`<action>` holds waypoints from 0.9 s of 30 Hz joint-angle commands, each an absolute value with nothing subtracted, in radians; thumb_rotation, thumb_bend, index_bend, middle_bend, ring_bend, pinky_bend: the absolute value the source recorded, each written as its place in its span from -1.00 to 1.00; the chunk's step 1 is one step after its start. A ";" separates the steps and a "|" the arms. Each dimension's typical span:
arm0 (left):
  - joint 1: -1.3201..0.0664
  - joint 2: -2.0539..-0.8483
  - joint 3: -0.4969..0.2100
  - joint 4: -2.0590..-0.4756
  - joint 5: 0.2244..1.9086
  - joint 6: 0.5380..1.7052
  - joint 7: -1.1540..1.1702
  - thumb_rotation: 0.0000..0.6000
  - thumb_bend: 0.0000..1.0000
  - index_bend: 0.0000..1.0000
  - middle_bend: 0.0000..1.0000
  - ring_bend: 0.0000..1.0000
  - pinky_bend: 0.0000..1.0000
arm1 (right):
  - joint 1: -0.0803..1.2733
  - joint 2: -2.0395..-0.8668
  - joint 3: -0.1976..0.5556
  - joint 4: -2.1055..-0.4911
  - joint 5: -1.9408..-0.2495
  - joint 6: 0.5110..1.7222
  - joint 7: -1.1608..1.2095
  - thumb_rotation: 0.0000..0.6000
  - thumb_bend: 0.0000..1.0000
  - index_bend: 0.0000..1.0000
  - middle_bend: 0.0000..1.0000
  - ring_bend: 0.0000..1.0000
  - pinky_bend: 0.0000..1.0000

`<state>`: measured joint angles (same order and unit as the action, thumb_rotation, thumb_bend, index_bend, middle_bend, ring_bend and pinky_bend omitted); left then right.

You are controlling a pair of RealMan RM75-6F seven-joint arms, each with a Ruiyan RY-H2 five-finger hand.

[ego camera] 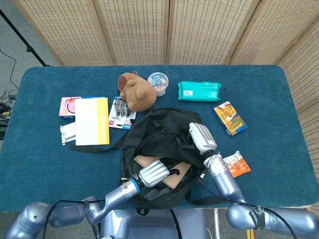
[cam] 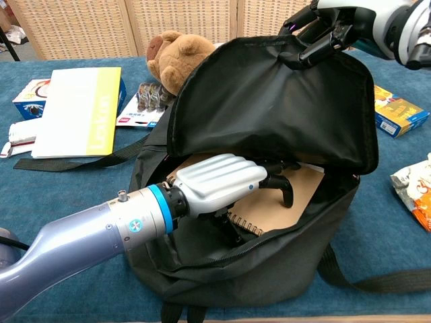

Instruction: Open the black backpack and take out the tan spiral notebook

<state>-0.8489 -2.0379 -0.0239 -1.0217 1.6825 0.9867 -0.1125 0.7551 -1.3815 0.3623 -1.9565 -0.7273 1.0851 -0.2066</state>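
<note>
- Nearest to me, my left hand (cam: pixel 215 183) reaches into the open mouth of the black backpack (cam: pixel 269 121), back of the hand up, fingers (cam: pixel 283 185) curled down onto the tan notebook (cam: pixel 283 205); thumb and fingers seem to close around its near edge, though the hand hides the contact, so I cannot tell for sure that I have hold of it.
- Inside the bag, the notebook lies flat with its spiral binding (cam: pixel 246 225) along the near edge, partly covered by my left hand and partly by the flap.
- Seen from my head camera, the same left hand (ego camera: pixel 152 173) sits over the notebook (ego camera: pixel 174 174) in the backpack (ego camera: pixel 159 127), which rests at the near middle of the blue table (ego camera: pixel 45 164).
- Higher up, my right hand (cam: pixel 323 30) pinches the top edge of the backpack flap and holds it lifted, keeping the opening wide; the head camera shows this hand (ego camera: pixel 202 138) on the bag's right side.
- Right of the bag, an orange snack packet (ego camera: pixel 238 164) lies near the table edge, and farther back a yellow and blue box (ego camera: pixel 230 118).
- Left of the bag lie a yellow and white booklet (ego camera: pixel 92 121), a pink box (ego camera: pixel 69 105) touching its far left corner, and a small carded pack (ego camera: pixel 121 113) just beside it.
- Farthest back sit a brown plush bear (ego camera: pixel 135 91), a small clear tub (ego camera: pixel 158 82) touching it, and a green wipes pack (ego camera: pixel 199 90).
</note>
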 commanded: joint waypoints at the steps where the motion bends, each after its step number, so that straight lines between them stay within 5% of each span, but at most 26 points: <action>1: -0.850 -2.039 -0.022 -1.020 1.681 0.989 -0.115 1.00 1.00 -0.32 -0.83 -0.74 -0.62 | 0.755 -1.380 0.362 -1.955 -0.727 1.084 -0.203 1.00 0.29 0.44 0.31 0.15 0.26; 27: -0.864 -2.032 -0.037 -1.047 1.653 1.000 -0.114 1.00 1.00 -0.32 -0.83 -0.74 -0.62 | 0.761 -1.366 0.357 -1.960 -0.726 1.088 -0.182 1.00 0.29 0.44 0.31 0.15 0.26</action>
